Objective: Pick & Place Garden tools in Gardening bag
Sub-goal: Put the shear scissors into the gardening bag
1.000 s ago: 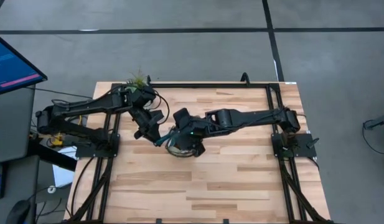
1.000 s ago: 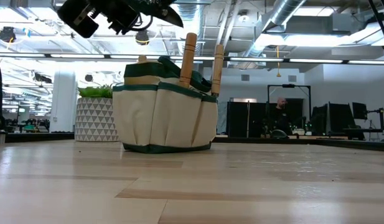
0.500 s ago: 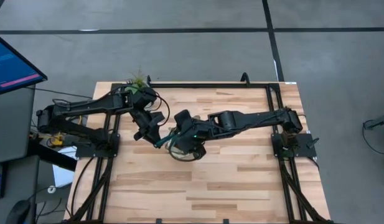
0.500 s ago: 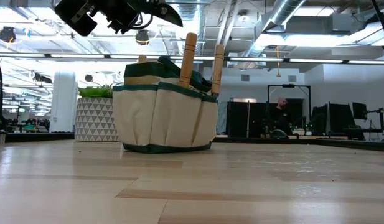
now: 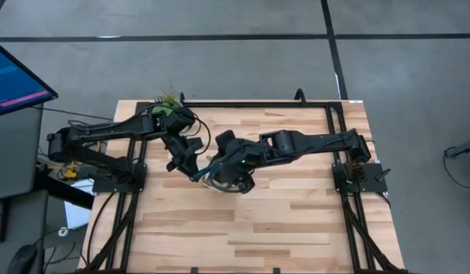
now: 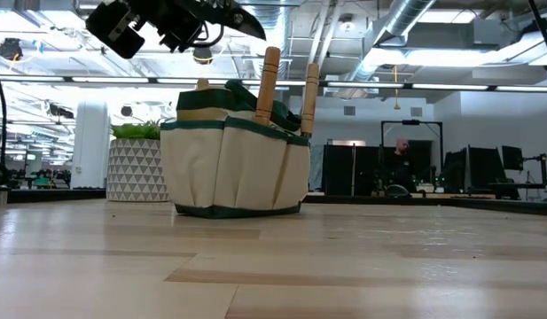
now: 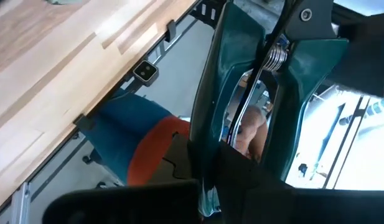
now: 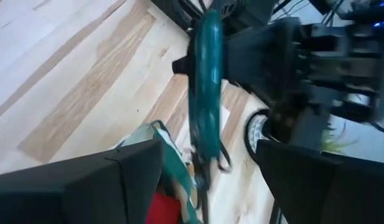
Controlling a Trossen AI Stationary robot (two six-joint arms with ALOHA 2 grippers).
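Low view — two wooden handles (image 6: 269, 84) in one bag (image 6: 235, 151); wrist views — left claw (image 5: 195, 174) clamps shears (image 7: 241, 106), right claw (image 5: 227, 171) spread.

Beige bag (image 6: 233, 164) with green trim, teal-handled shears (image 7: 241, 93), white triangle-patterned pot (image 6: 134, 168).

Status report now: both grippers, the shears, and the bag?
Left gripper shut on shears, above the bag. Right gripper open over the bag. Two wooden handles already stick out. Plant pot behind, apart.
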